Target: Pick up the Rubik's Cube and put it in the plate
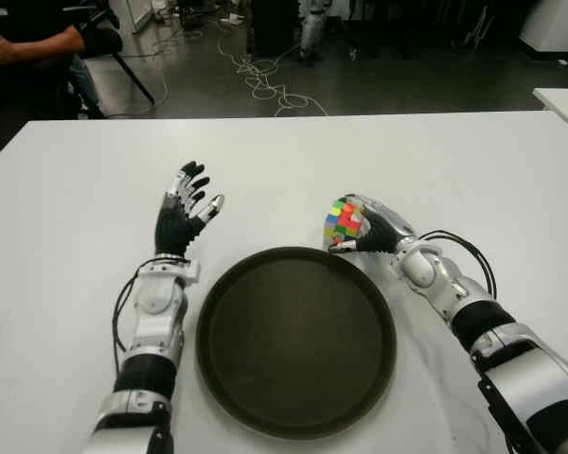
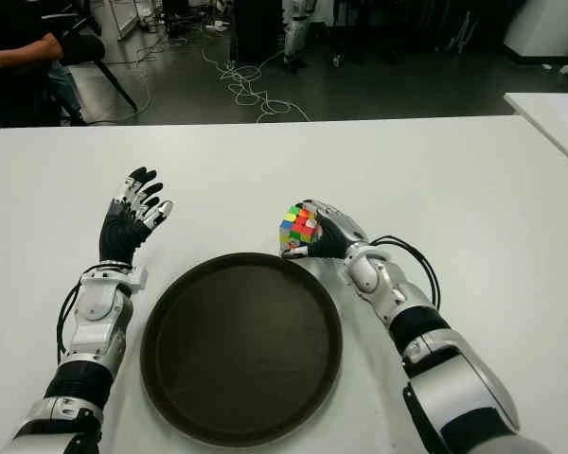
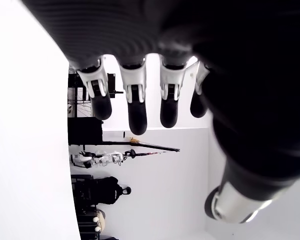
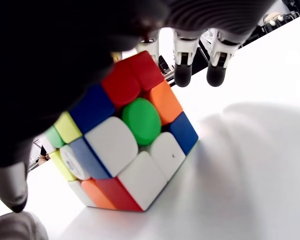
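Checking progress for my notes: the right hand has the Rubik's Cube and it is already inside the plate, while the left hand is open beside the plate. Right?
Not quite. The Rubik's Cube is in the right hand but just beyond the plate rim, over the white table, as the left eye view shows. The left hand is open beside the plate.

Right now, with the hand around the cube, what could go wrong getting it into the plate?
The right hand grips the Rubik's Cube tilted on one edge against the table, so it may slip. The plate rim lies right beside the cube; a low carry could clip it.
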You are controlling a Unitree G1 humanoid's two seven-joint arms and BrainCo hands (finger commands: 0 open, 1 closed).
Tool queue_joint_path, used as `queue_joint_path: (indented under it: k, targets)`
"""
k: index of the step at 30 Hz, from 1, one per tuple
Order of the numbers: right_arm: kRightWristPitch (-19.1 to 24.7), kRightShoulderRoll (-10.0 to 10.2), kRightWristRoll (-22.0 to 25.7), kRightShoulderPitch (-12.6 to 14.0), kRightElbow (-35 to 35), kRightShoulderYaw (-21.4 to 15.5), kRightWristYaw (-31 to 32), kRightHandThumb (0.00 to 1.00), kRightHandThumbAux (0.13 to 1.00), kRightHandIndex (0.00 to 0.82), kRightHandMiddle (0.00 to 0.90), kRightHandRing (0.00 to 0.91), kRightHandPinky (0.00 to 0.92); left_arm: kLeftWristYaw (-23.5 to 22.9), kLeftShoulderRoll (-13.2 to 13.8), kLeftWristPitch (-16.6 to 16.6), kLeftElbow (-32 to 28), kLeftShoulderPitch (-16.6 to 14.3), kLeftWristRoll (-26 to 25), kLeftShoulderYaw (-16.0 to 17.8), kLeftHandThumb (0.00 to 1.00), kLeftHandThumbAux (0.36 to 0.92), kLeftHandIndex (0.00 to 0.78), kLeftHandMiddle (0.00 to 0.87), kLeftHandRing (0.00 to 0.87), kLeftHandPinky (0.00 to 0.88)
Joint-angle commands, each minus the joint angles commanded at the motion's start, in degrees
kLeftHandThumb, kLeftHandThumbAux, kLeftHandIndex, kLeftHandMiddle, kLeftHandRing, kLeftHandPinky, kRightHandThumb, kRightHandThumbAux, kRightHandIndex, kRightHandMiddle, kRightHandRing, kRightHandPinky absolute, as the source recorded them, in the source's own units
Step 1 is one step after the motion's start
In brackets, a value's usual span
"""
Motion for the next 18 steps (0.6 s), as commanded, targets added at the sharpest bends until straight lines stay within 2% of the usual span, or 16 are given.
queue_joint_path:
  k: [7, 9, 13, 14, 17, 18]
  targets:
    - [-0.5, 0.1, 0.1, 0.0, 0.4, -0.2, -0.6, 0.000, 0.561, 0.036, 0.047, 0.069, 0.082, -0.2, -0.1, -0.2, 0.0, -0.1, -0.2, -0.1, 0.046, 0.767, 0.071, 0.146, 0.123, 0.096]
    - [-1.0, 0.2, 0.1, 0.0, 0.5, -0.3, -1.4, 0.000, 0.583, 0.044, 0.062, 0.089, 0.111, -0.1, -0.1, -0.1, -0.1, -0.1, -0.1, -0.1, 0.043, 0.769, 0.070, 0.144, 0.122, 0.094]
    - [-3.8, 0.1, 0.1, 0.2, 0.9, -0.8, -5.3, 0.039, 0.678, 0.085, 0.144, 0.191, 0.260, 0.1, -0.2, 0.3, 0.0, -0.3, -0.1, -0.1, 0.035, 0.770, 0.066, 0.137, 0.117, 0.095]
    - [-4.9, 0.1, 0.0, 0.3, 1.0, -0.9, -6.7, 0.181, 0.710, 0.122, 0.214, 0.259, 0.324, 0.2, -0.2, 0.3, 0.2, -0.5, -0.1, 0.0, 0.031, 0.766, 0.064, 0.133, 0.116, 0.099]
    - [-6.5, 0.1, 0.0, 0.3, 1.6, -1.0, -8.7, 0.365, 0.745, 0.168, 0.299, 0.340, 0.402, 0.3, -0.2, 0.1, 0.7, -0.7, 0.0, -0.1, 0.027, 0.761, 0.062, 0.129, 0.114, 0.104]
    - [-7.0, 0.1, 0.0, 0.2, 1.9, -1.1, -9.2, 0.528, 0.730, 0.232, 0.373, 0.380, 0.436, 0.3, -0.2, 0.1, 0.8, -0.7, 0.0, -0.1, 0.025, 0.760, 0.063, 0.129, 0.114, 0.103]
